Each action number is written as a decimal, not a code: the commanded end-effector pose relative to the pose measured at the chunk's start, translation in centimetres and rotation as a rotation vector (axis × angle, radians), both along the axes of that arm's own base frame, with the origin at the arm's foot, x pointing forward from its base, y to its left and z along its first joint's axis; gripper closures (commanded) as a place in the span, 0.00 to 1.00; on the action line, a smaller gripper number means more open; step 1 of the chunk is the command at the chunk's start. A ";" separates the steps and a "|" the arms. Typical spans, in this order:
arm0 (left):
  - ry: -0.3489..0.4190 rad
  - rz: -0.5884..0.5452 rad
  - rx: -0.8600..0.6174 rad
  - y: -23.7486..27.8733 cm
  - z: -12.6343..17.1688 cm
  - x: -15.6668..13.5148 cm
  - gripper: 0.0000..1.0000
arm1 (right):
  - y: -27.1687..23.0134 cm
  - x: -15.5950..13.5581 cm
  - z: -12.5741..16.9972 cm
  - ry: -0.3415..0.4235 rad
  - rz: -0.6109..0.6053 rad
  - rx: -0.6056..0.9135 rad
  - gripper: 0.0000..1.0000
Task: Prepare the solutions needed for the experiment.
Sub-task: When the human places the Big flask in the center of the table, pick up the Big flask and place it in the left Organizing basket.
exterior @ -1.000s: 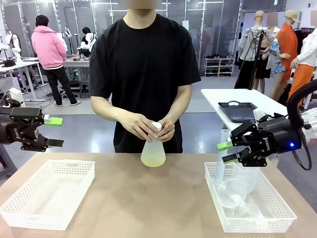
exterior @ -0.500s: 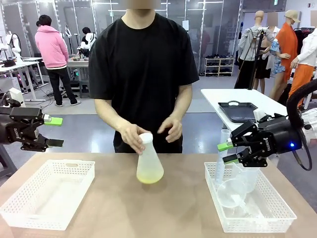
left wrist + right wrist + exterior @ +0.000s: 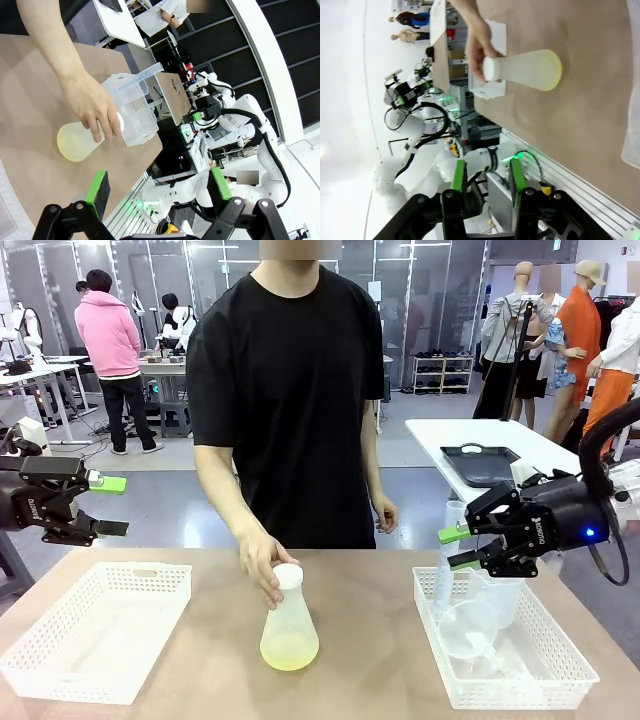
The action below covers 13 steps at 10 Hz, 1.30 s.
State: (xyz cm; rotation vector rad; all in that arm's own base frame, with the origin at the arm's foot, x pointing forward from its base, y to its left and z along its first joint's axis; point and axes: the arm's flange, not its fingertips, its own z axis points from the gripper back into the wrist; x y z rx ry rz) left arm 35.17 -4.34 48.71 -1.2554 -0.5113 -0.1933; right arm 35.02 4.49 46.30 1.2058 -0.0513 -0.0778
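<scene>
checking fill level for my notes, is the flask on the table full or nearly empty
Nearly empty: pale yellow-green solution fills only the wide base of the upright flask; the whitish plastic above shows no liquid.

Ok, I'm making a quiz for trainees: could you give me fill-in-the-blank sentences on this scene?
The person's hand grips the flask by its ___.
The flask stands on the table between two white ___.
The clear labware lies in the basket on the robot's ___.
The left gripper hangs empty, jaws ___.
Missing words: neck; baskets; right; open.
</scene>
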 end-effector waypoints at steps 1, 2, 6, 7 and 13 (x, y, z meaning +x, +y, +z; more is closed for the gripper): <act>-0.024 -0.003 -0.024 -0.2 0.0 0.1 0.00 | 0.2 0.3 -0.9 0.054 0.016 0.111 0.56; -0.024 -0.003 -0.024 -0.2 0.0 0.1 0.00 | 0.4 0.3 -1.0 0.061 0.014 0.110 0.56; -0.024 -0.003 -0.024 -0.2 0.0 0.1 0.00 | 0.6 0.3 -1.0 0.059 0.022 0.092 0.56; -0.024 -0.003 -0.024 -0.2 0.0 0.1 0.00 | 0.6 0.3 -1.0 0.059 0.022 0.092 0.56; -0.445 -0.139 0.153 -0.9 0.4 1.8 0.00 | 0.6 0.3 -1.0 0.059 0.022 0.092 0.56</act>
